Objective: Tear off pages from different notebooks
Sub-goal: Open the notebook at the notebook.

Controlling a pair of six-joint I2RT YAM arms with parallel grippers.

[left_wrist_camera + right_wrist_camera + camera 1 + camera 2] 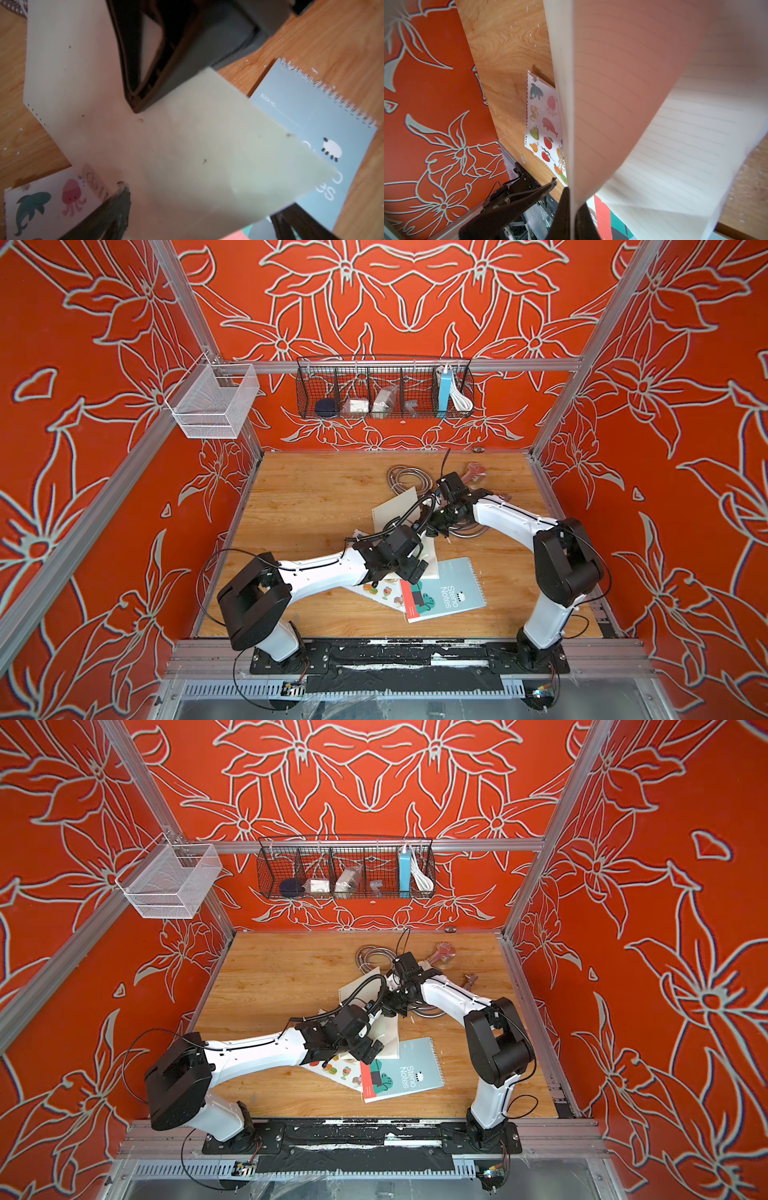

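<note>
While your right tool (572,212) was clamped tight on the edge of a lined page (623,93), your left tool (199,207) stood wide, its fingers (118,203) spread above pale paper and holding nothing. You had the page lifted and curled in the right wrist view, its thin edge running down into the closed jaws, with a second lined sheet (685,166) curling up beside it. Whether that page was bound or torn free I could not tell. In both top views your tools met near the middle of the tabletop (311,510), the right one just behind the left, both over the heap of notebooks. The plain notebook (228,145) showed a pale green face that overlapped a corner of the Steno notebook (322,135). Your Steno notebook lay closed and flat, nearest the front edge, its red strip resting on the picture notebook (544,124). That picture notebook lay flat too, cover up, partly hidden under the pale sheets and under your left forearm. Whether your left fingers touched the paper the blur did not let me say. Behind the heap, toward the far wall, a coiled hose (405,479) lay on the wood, part of it under your right arm
</note>
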